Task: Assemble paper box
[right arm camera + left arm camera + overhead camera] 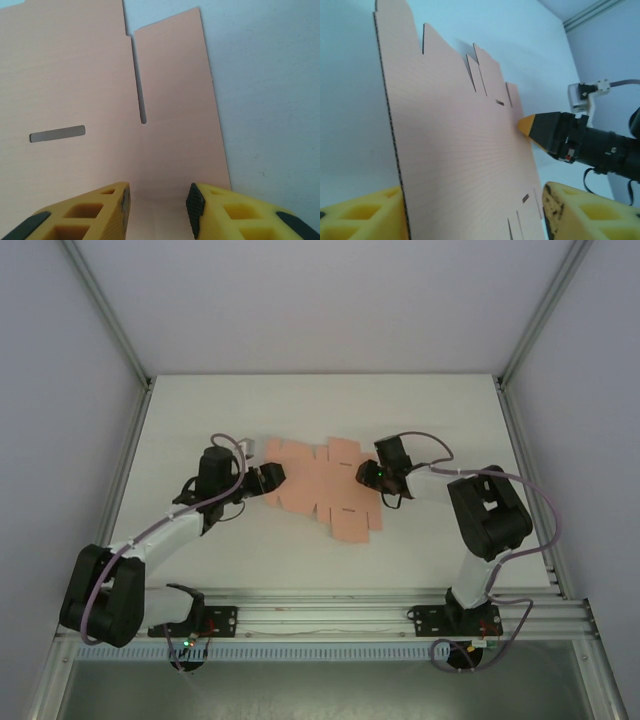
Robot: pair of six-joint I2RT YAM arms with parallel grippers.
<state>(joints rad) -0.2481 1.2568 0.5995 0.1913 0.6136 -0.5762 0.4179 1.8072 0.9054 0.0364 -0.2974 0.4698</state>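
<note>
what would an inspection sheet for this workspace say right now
surface: white table, the sheet lies on it
job's things: paper box, a flat salmon-pink die-cut sheet with flaps and slots, unfolded, mid-table
clutter: nothing seen
grippers: left gripper open, fingers astride the sheet's left edge; right gripper part shut, fingers apart over the sheet's right side
cables: cables loop from each wrist along its arm
surroundings: white walls, metal frame rails
</note>
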